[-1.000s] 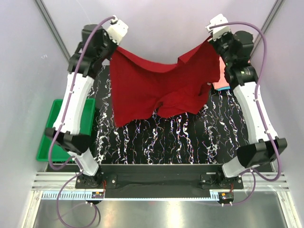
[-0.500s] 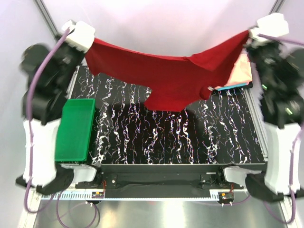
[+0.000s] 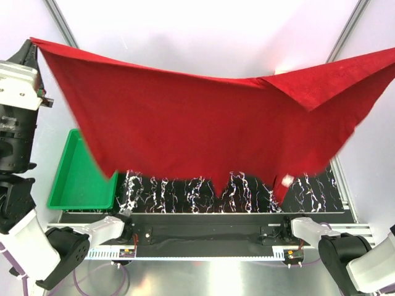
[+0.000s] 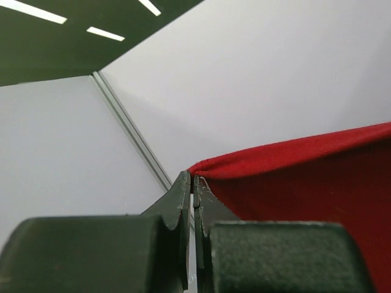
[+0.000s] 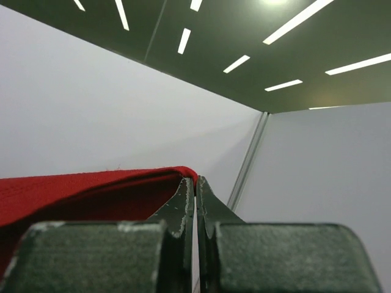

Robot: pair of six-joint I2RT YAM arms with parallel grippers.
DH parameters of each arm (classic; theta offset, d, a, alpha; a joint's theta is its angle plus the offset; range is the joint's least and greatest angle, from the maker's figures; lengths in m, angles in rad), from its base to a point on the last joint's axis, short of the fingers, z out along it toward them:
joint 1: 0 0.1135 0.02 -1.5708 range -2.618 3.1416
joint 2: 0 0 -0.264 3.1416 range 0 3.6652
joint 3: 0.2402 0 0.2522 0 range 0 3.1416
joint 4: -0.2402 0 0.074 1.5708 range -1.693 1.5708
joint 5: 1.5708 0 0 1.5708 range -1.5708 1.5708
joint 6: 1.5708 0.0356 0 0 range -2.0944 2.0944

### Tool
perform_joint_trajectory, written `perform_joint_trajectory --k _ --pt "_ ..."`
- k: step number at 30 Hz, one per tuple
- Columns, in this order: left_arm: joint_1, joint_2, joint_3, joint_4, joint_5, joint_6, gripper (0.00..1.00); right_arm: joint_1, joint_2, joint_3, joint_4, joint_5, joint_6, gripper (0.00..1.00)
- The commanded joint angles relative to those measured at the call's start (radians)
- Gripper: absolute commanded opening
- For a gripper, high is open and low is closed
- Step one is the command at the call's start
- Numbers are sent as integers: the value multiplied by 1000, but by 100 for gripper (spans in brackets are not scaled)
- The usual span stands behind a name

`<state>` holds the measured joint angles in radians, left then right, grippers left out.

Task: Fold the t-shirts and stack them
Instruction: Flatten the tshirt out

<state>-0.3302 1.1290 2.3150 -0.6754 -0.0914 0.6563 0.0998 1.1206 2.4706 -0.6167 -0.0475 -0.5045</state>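
- Top view: the dark red t-shirt (image 3: 203, 129) hangs spread wide and high above the surface (image 3: 203, 188), stretched from the upper left corner of the view to the right edge, where it runs out of the frame.
- Its top edge sags a little in the middle, and a fold lies across its right part. The ragged lower edge hangs over the black, white-veined surface and hides most of it.
- The left arm (image 3: 17, 117) stands raised at the left edge, and the cloth's corner meets its tip. The green tray (image 3: 77, 182) sits at the surface's left side, partly behind the cloth.
- Left wrist view: the left pincer (image 4: 192, 180) is pressed together on a corner of the dark red t-shirt, which spreads away to the right and below. Behind it are a pale wall (image 4: 256, 79) and a slanting metal post (image 4: 131, 131).
- Right wrist view: the right pincer (image 5: 195, 181) is clamped on another corner of the shirt, which runs off to the left. Ceiling lights (image 5: 305, 18) show above.
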Motion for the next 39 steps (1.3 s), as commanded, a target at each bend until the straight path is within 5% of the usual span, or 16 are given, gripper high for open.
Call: perform_joint_trajectory --k 1,12,16,19,26,39 --pt "0 31 -12 36 -19 43 0 -9 61 -40 35 5 -21 0" --pt "2 6 -670 86 28 46 0 -9 19 -716 328 -61 -115 0" --pt "29 47 -1007 258 76 69 0 -9 47 -976 425 -112 -97 0" --pt "57 171 -1126 345 113 65 0 -9 152 -1099 520 -129 -85 0" --pt "76 569 -1034 393 130 -3 0 -9 560 -1115 676 -157 -100 0" --pt "160 1006 -565 306 111 -58 0 -15 1215 -478 554 -78 -31 0"
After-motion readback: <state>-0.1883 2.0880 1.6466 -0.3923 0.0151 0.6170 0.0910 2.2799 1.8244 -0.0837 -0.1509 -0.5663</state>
